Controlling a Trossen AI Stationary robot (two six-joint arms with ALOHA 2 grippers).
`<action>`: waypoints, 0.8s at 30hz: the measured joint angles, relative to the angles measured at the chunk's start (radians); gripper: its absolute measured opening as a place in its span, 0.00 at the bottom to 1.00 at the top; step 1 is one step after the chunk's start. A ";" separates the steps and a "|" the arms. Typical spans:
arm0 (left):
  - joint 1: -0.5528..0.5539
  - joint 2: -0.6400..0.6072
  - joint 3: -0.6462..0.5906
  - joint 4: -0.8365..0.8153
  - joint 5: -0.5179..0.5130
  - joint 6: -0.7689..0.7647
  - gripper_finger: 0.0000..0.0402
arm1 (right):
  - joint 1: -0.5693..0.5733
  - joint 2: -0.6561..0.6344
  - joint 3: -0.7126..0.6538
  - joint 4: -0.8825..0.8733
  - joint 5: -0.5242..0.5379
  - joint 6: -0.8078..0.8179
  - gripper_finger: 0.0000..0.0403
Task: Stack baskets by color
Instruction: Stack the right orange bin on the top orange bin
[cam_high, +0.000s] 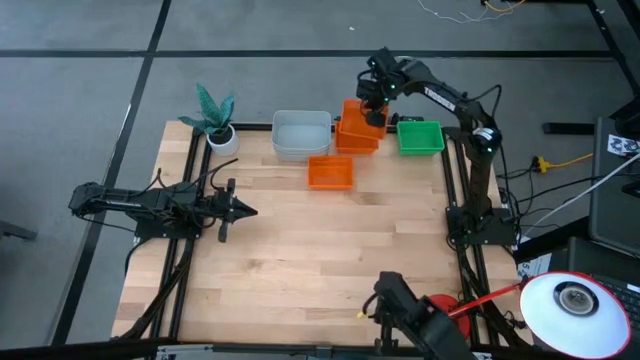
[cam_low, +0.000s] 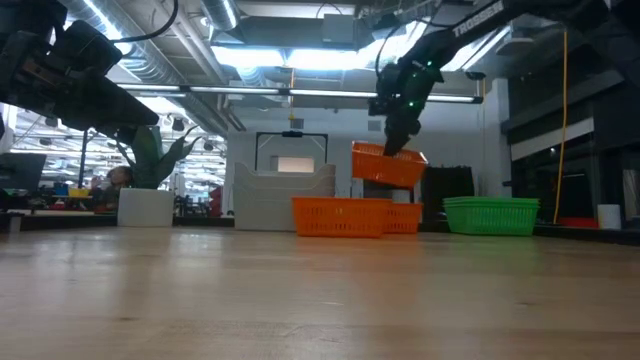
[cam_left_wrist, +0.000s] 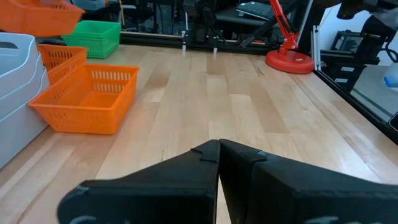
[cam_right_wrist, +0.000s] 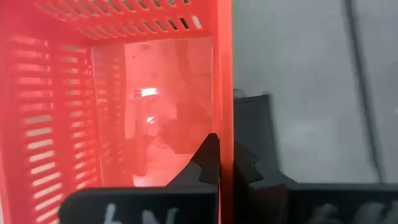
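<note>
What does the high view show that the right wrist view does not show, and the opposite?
Only the high view shows the wooden table, the green plastic basket, the pale grey plastic basket, the separate orange plastic basket, the small white pot with a teal plant and the shut left tool. Only the right wrist view shows the fingers pinching the wall of the raised orange basket, and its slotted inside. Both share that raised basket and the right tool.
</note>
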 joint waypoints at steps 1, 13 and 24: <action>0.000 0.000 0.000 0.000 0.000 0.000 0.00 | 0.000 0.018 0.018 -0.020 -0.010 0.002 0.00; 0.000 0.000 0.000 0.000 0.000 0.000 0.00 | 0.002 0.092 0.037 -0.018 -0.023 -0.013 0.00; 0.000 0.000 0.000 0.000 0.000 0.000 0.00 | 0.004 0.123 0.037 -0.020 -0.030 -0.016 0.00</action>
